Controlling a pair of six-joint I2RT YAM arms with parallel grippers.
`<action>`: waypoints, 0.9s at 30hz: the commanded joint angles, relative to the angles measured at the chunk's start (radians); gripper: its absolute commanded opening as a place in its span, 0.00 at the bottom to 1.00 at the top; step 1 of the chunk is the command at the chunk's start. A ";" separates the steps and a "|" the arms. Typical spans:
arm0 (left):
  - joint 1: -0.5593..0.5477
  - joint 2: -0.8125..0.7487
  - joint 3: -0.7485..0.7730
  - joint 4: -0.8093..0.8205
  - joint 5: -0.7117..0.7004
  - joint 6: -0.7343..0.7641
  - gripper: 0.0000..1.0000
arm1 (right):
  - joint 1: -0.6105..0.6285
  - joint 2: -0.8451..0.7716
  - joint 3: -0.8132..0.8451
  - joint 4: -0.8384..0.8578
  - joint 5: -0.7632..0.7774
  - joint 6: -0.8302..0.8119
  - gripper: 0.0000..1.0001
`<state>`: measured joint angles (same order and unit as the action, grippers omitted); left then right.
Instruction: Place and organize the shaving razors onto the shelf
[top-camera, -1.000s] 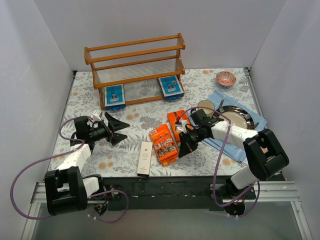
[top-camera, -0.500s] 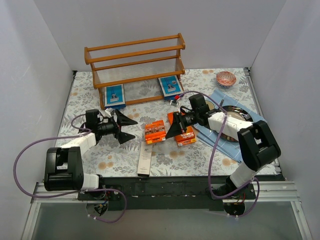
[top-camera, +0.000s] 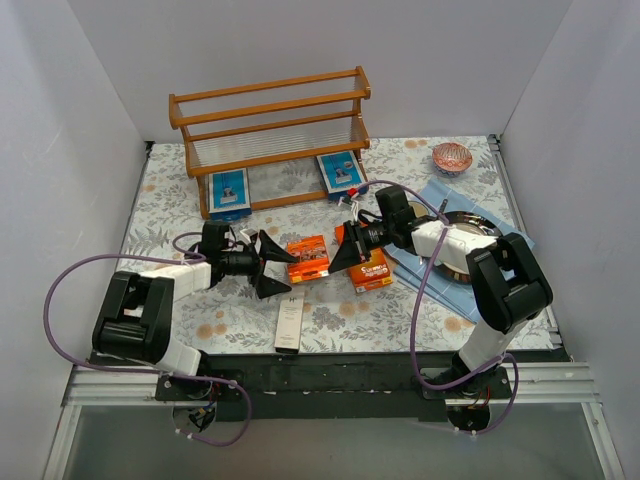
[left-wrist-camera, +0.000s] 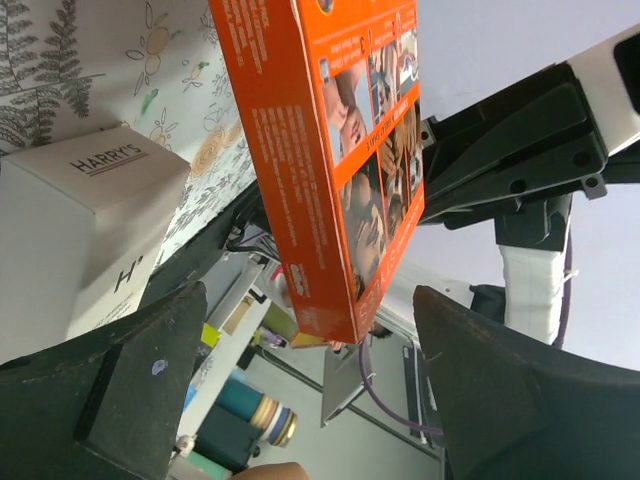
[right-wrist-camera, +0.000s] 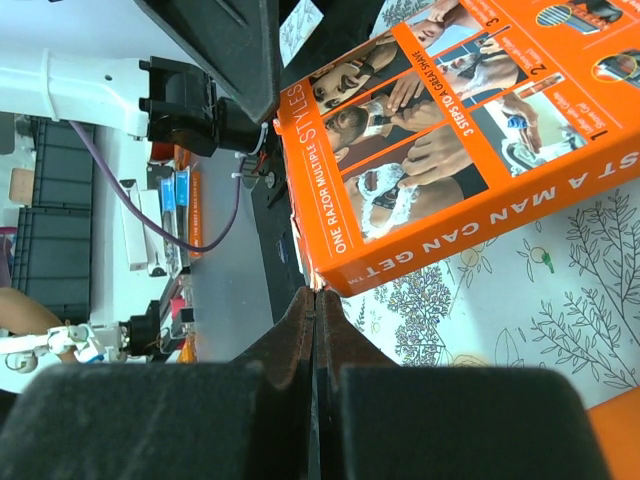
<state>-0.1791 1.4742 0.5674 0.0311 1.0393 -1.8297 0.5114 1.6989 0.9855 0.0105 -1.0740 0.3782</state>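
Moved rightward across the floral desk (top-camera: 400, 165) since half a second ago: left fingers (top-camera: 270, 288), now flanking the raised orange pack (top-camera: 308, 258) instead of standing short of it. Pack and right fingers (top-camera: 345, 250) almost unchanged in place over the same interval.

Left wrist view: left fingers (left-wrist-camera: 130, 390) spread wide, with the orange pack (left-wrist-camera: 340, 170) on edge and tilted in the gap between them, touching neither. Right arm's dark wedge visible just behind the pack.

Right wrist view: right fingers (right-wrist-camera: 292, 345) pressed together, tips meeting the near corner of the same pack (right-wrist-camera: 430, 150). Not discernible whether any card is nipped between them.

Second orange pack (top-camera: 372, 270) flat on the desk, just beside and partly under the right fingers. Slim white box (top-camera: 289, 320), marked HARRY'S (left-wrist-camera: 90, 220), flat near the front edge of the desk, just beside the lower left finger.

Two blue cards at the wooden shelf (top-camera: 275, 142) by the far wall: left blue card (top-camera: 229, 190) and right blue card (top-camera: 341, 173), one at each end of the lower tier. Upper tier's ribbed board bare.

Right of the work area: blue cloth (top-camera: 440, 195) carrying a metal pan (top-camera: 472, 228), with a small patterned bowl (top-camera: 452, 157) near the far right corner.
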 joint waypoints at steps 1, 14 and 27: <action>-0.007 0.032 0.015 0.088 -0.007 -0.086 0.80 | 0.003 0.011 -0.001 0.008 -0.001 0.001 0.01; -0.020 0.066 0.022 0.225 -0.007 -0.174 0.50 | 0.024 0.045 0.041 -0.070 0.031 -0.064 0.01; -0.026 0.084 0.029 0.247 -0.008 -0.149 0.27 | 0.038 0.059 0.067 -0.078 0.051 -0.082 0.01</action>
<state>-0.1944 1.5612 0.5846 0.2493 1.0206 -1.9972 0.5373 1.7519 1.0046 -0.0631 -1.0252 0.3233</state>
